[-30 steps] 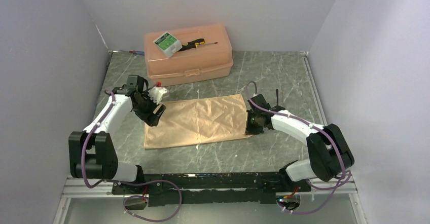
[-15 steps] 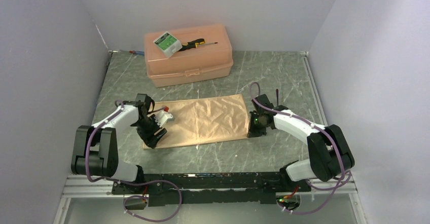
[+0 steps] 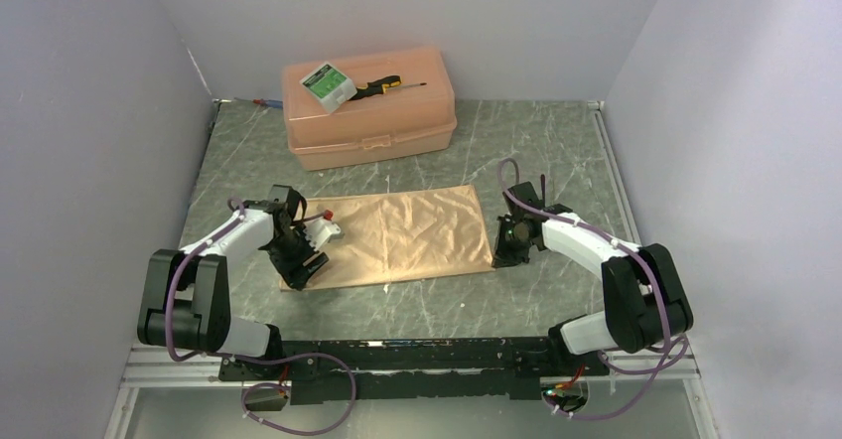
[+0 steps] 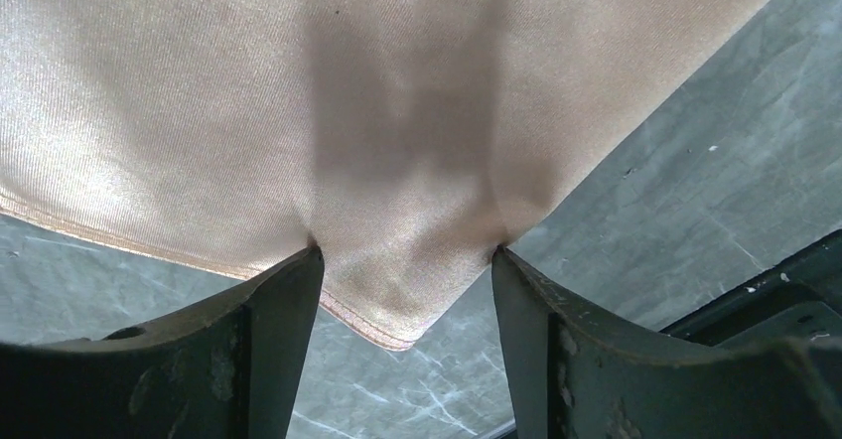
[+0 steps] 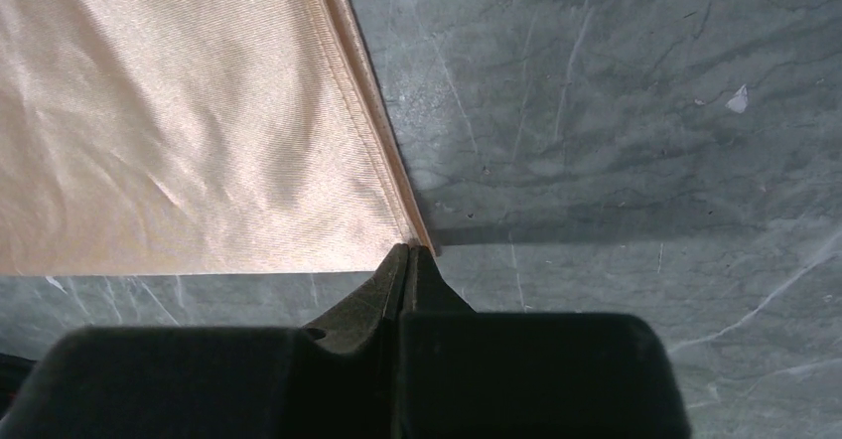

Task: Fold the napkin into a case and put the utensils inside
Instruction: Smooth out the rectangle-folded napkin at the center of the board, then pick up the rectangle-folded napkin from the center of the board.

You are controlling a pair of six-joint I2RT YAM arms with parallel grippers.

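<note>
From above, the soft, shiny peach-orange cloth napkin (image 3: 397, 235) lies flat in the middle of the grey marbled desk (image 3: 556, 151), the left gripper (image 3: 303, 266) at its near left corner and the right gripper (image 3: 504, 257) at its near right corner. In the left wrist view the left gripper (image 4: 405, 255) stands open, both fingers (image 4: 288, 305) touching the napkin (image 4: 298, 81), its corner between them. In the right wrist view the right gripper (image 5: 408, 250) is pinched closed on the very tip of the napkin (image 5: 179, 111) corner.
</note>
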